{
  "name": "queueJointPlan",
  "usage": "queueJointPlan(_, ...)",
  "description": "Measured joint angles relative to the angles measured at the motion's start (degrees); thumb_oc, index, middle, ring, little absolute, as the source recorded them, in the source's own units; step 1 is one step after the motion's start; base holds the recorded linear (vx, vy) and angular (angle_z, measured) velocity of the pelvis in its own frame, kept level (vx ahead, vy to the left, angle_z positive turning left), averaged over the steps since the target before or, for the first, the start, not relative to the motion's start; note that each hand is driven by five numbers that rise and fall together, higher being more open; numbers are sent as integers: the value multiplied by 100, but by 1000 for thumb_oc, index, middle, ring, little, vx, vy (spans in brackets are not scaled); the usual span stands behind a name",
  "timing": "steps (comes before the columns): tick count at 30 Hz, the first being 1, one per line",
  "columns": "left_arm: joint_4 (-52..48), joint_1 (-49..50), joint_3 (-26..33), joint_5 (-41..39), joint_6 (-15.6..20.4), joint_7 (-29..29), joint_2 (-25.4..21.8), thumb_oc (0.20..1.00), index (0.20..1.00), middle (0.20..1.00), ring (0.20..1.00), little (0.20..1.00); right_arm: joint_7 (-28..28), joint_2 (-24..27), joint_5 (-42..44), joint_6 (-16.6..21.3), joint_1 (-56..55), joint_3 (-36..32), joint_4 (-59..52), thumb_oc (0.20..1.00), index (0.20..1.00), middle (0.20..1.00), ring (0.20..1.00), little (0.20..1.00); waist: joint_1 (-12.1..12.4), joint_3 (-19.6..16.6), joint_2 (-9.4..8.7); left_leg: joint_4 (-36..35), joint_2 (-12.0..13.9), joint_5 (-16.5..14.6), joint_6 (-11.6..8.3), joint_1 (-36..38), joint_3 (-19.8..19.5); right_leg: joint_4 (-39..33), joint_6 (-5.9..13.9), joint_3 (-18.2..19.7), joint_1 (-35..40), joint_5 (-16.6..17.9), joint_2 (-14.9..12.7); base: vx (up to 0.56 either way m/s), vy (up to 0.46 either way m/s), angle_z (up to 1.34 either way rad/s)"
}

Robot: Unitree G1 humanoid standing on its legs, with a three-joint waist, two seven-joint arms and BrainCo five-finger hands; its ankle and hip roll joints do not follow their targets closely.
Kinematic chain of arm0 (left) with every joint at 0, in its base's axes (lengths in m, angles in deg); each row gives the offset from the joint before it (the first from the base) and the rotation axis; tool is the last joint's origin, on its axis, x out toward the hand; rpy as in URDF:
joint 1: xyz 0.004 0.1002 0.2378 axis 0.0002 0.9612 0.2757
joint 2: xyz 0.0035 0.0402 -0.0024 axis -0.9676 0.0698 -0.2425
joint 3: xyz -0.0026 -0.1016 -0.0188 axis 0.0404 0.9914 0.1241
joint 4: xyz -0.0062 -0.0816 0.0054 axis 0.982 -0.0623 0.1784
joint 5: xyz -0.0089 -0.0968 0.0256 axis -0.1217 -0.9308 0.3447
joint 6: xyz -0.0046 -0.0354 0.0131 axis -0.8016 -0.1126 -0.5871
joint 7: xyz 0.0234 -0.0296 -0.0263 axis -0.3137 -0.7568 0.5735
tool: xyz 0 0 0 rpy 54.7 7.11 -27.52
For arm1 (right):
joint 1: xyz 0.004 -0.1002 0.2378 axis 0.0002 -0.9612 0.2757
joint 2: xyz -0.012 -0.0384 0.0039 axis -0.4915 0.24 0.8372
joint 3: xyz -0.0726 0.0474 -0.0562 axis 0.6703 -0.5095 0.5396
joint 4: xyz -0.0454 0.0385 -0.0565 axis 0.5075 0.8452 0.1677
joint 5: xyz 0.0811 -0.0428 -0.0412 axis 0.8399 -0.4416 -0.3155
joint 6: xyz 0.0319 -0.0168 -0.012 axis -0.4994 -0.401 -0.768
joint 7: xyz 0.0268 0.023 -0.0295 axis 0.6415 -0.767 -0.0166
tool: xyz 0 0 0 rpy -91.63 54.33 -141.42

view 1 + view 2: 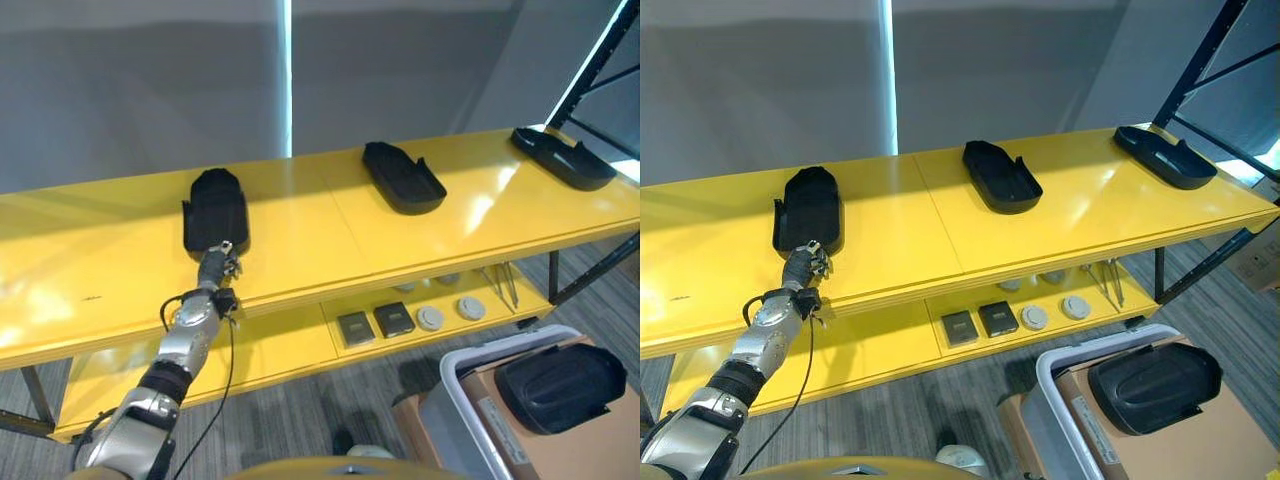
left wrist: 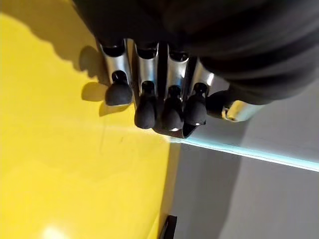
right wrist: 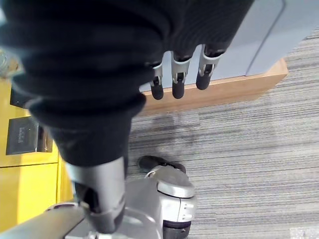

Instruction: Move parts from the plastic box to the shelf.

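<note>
Yellow shelf (image 1: 300,230) boards run across your left eye view, and three black parts lie well apart on the top board: the left part (image 1: 215,210), the middle part (image 1: 403,177) and the right part (image 1: 562,156). Your left hand (image 1: 219,266) reaches up to the near end of the left part, at the shelf's front edge. On the lower board you see two dark square pieces (image 1: 375,324), four pale round discs (image 1: 451,313) and some thin metal tools (image 1: 503,285). At lower right another black part (image 1: 560,385) sits in the plastic box (image 1: 470,385), on a brown sheet.

In your right eye view the same layout holds; the hand (image 1: 808,266) meets the left part's near end, though you cannot tell there whether it grips.

In your left wrist view the fingers (image 2: 146,109) are curled side by side above the yellow board, their tips bent onto a dark edge; you cannot tell whether they pinch it.

In your right wrist view your right hand (image 3: 179,74) hangs with fingers straight and relaxed, holding nothing, above grey carpet beside a grey box wall (image 3: 269,40).
</note>
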Motion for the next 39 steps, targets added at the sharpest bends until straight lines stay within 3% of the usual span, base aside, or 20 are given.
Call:
queueJointPlan(4, -72, 13, -94, -8, 22, -63, -3, 200, 200, 200, 200, 200, 1, 0, 0, 2, 9, -5, 8, 1000, 1000, 1000, 1000, 1000, 17, 3, -4, 0, 0, -1, 1, -2, 1, 0, 0, 3, 6, 0, 1, -17, 11, 0)
queueJointPlan(5, -428, 85, -125, -13, 0, -193, -2, 1000, 1000, 1000, 1000, 1000, 1, -1, 0, 5, 8, -13, 8, 1000, 1000, 1000, 1000, 1000, 53, 43, -36, -1, 0, 0, 1, -11, 2, -1, -1, 5, 0, 3, 1, -67, 61, 0)
queueJointPlan(10, -1963, 611, -121, -335, -163, -734, -96, 1000, 1000, 1000, 1000, 1000, -8, 11, 2, -7, 153, -84, 7, 1000, 1000, 1000, 1000, 1000, 285, 126, -74, 32, -88, 8, -15, -14, -83, 1, -16, 84, -40, 32, 16, -78, 118, -6)
queueJointPlan(13, -3249, 1156, -24, -703, -345, -1186, -528, 1000, 1000, 1000, 1000, 1000, -13, 70, 6, -45, 365, -194, -53, 1000, 1000, 1000, 1000, 1000, 596, 323, -7, 238, -222, -276, 72, -94, -1014, 4, -25, 530, -135, 176, -17, -111, 176, -61)
queueJointPlan(17, -3772, 1447, 130, -1371, -836, -2132, -688, 1000, 1000, 1000, 1000, 1000, -16, 79, 5, -201, 320, -544, -99, 1000, 1000, 1000, 1000, 1000, 677, 460, 49, 238, -480, -321, 195, -59, -1000, 3, 153, 564, -119, 186, -274, -110, 183, -10)
queueJointPlan(18, -3845, 1478, 110, -1464, -1100, -2652, -812, 1000, 1000, 1000, 1000, 1000, -18, 43, 8, -270, 311, -630, 19, 1000, 1000, 1000, 1000, 1000, 714, 493, 7, 234, -649, -315, 268, -82, -1001, 8, 286, 578, -209, 299, -422, -149, 169, -2)
queueJointPlan(21, -3793, 1577, -131, -1459, -1307, -3223, -1224, 1000, 1000, 1000, 1000, 1000, -26, -44, 7, -320, 208, -733, 75, 1000, 1000, 1000, 1000, 1000, 700, 575, -63, 246, -892, -325, 385, -123, -779, 132, 458, 644, -459, 516, -640, -194, 91, -33)
queueJointPlan(23, -3549, 1707, -95, -1429, -1189, -3353, -1347, 1000, 1000, 1000, 1000, 1000, -24, -74, 5, -285, 222, -734, 88, 1000, 1000, 1000, 1000, 1000, 699, 588, -50, 254, -850, -289, 485, -177, -419, 111, 612, 388, -698, 957, -603, -181, 49, -99)
queueJointPlan(24, -3181, 1864, 128, -1245, -1099, -3496, -1356, 1000, 1000, 1000, 1000, 1000, -20, -163, 5, -234, 364, -659, 320, 1000, 1000, 1000, 1000, 1000, 781, 628, -13, 219, -691, -278, 589, -281, 137, 456, 784, -610, -961, 717, -588, -227, 82, -134)
queueJointPlan(25, -3001, 1946, 194, -1192, -1088, -3504, -1291, 1000, 1000, 1000, 1000, 1000, -18, -169, 7, -229, 422, -643, 418, 1000, 1000, 1000, 1000, 1000, 820, 651, 50, 218, -566, -294, 612, -296, 351, 1144, 580, -961, -1135, 322, -564, -210, 85, -137)
queueJointPlan(27, -2723, 2013, 83, -1130, -1067, -3582, -1286, 1000, 1000, 1000, 1000, 1000, -20, -155, 10, -225, 444, -592, 602, 1000, 1000, 1000, 1000, 1000, 892, 675, 247, 240, -324, -315, 638, -306, 662, 2220, 518, -1413, -1210, -270, -628, -229, 15, -103)
queueJointPlan(28, -2516, 2063, 35, -1124, -1039, -3581, -1283, 1000, 1000, 1000, 1000, 1000, -20, -116, 9, -223, 459, -439, 700, 1000, 1000, 1000, 1000, 1000, 1002, 611, 295, 252, -184, -303, 614, -271, 984, 2927, 551, -1751, -1252, -613, -792, -208, -68, -134)
queueJointPlan(30, -2210, 2166, -143, -1110, -751, -3415, -1319, 1000, 1000, 1000, 1000, 1000, -33, -43, 1, -211, 621, -324, 679, 1000, 1000, 1000, 1000, 1000, 1173, 475, 277, 339, -48, -302, 477, -330, 1646, 3304, 391, -2399, -1103, -1191, -1136, -128, -135, -188)
queueJointPlan(31, -2189, 2193, -177, -1107, -713, -3374, -1295, 1000, 1000, 1000, 1000, 1000, -33, 8, 9, -175, 614, -343, 632, 1000, 1000, 1000, 1000, 1000, 1227, 401, 151, 425, -51, -332, 459, -371, 1850, 2925, 327, -2539, -978, -1235, -1162, -60, -267, -166)
queueJointPlan(33, -2032, 2179, -215, -1105, -590, -3310, -1241, 1000, 1000, 1000, 1000, 1000, -65, -20, 13, -99, 515, -324, 466, 1000, 1000, 1000, 1000, 1000, 1042, 322, -74, 868, -14, -460, 309, -465, 2071, 1905, 2, -2568, -595, -986, -1092, -29, -291, -97)
queueJointPlan(35, -1651, 2205, -207, -1103, -505, -3156, -947, 1000, 1000, 1000, 1000, 1000, -107, -55, 11, -52, 464, -279, 420, 1000, 1000, 1000, 1000, 1000, 1091, 282, 16, 1510, 318, -523, 435, -600, 1579, 1436, -232, -2226, -490, -706, -684, 11, -246, -141)
queueJointPlan(36, -1421, 2272, -251, -1114, -514, -3115, -732, 1000, 1000, 1000, 1000, 1000, -125, 56, 17, -1, 302, -218, 337, 1000, 1000, 1000, 1000, 1000, 1059, 166, 178, 1529, 535, -690, 260, -684, 1078, 1053, -345, -1997, -443, -606, -368, 31, -277, -135)
queueJointPlan(37, -1249, 2210, -310, -1116, -526, -3053, -584, 1000, 1000, 1000, 1000, 1000, -158, 124, 21, -4, 230, -220, 281, 1000, 1000, 1000, 1000, 1000, 957, 94, 320, 1493, 653, -804, 93, -662, 950, 939, -328, -1980, -433, -607, -201, 32, -240, -81)
queueJointPlan(39, -994, 2106, -314, -1113, -526, -2993, -348, 1000, 1000, 1000, 1000, 1000, -221, 123, 46, -25, 43, -255, 336, 1000, 1000, 1000, 1000, 1000, 755, 93, 317, 1354, 682, -659, 44, -563, 858, 966, -307, -1969, -502, -670, -91, 48, -231, -19)
